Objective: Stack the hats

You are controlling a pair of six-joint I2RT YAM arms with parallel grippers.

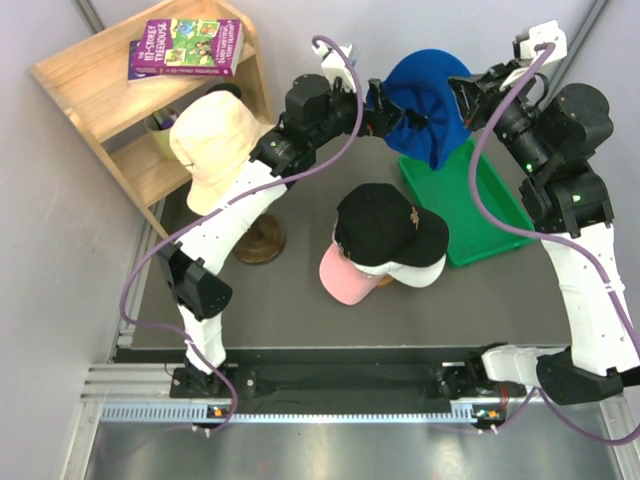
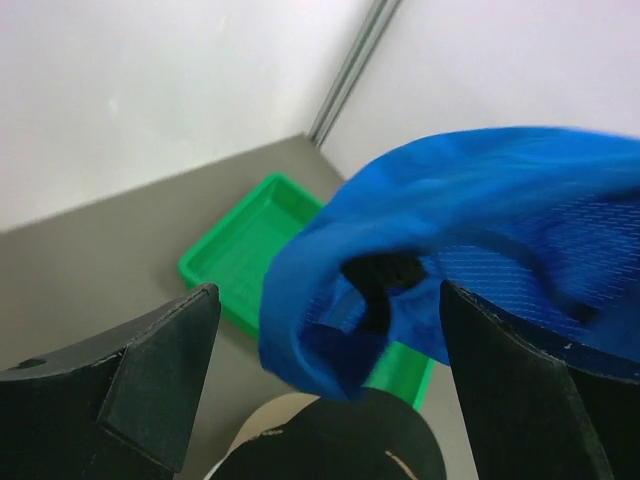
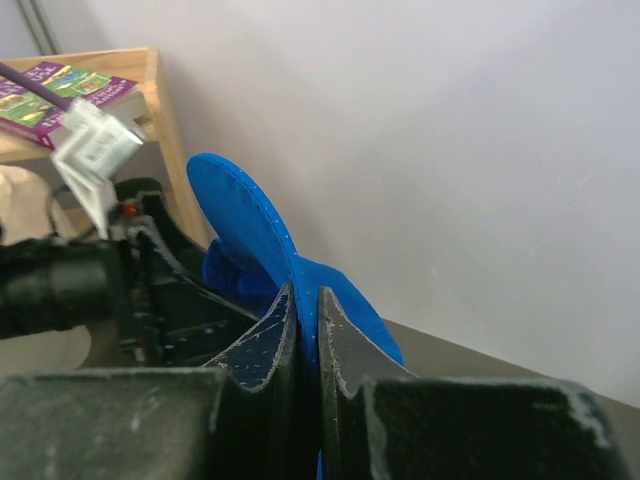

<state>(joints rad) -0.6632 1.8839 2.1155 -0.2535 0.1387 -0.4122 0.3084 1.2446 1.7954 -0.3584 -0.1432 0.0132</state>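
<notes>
The right end effector (image 3: pixel 305 312), in the upper right of the overhead frame, is pressed together on the brim of the blue hat (image 3: pixel 238 215) and holds it in the air above the far end of the green tray (image 1: pixel 478 215). Its wrist view shows the blue fabric squeezed thin between the two dark fingers. Facing it from the left, the left end effector (image 2: pixel 326 292) is spread wide. One of its fingers (image 2: pixel 160 380) stands clear of the hat on the left, and the blue crown hangs between the two. Whether the right-hand finger touches the cloth cannot be told.

Below the raised hat, in the middle of the overhead frame, three more lie piled on the grey worktop (image 1: pixel 290 320). The black hat (image 1: pixel 385 225) is on top, the white hat (image 1: pixel 418 272) shows under its lower right edge, and the pink hat (image 1: pixel 342 277) juts out at lower left.

To the left, a pale peach hat (image 1: pixel 212 148) sits above the round base of a wooden stand (image 1: pixel 262 242). In the upper left corner a wooden shelf (image 1: pixel 85 85) carries a purple book (image 1: pixel 185 47).
</notes>
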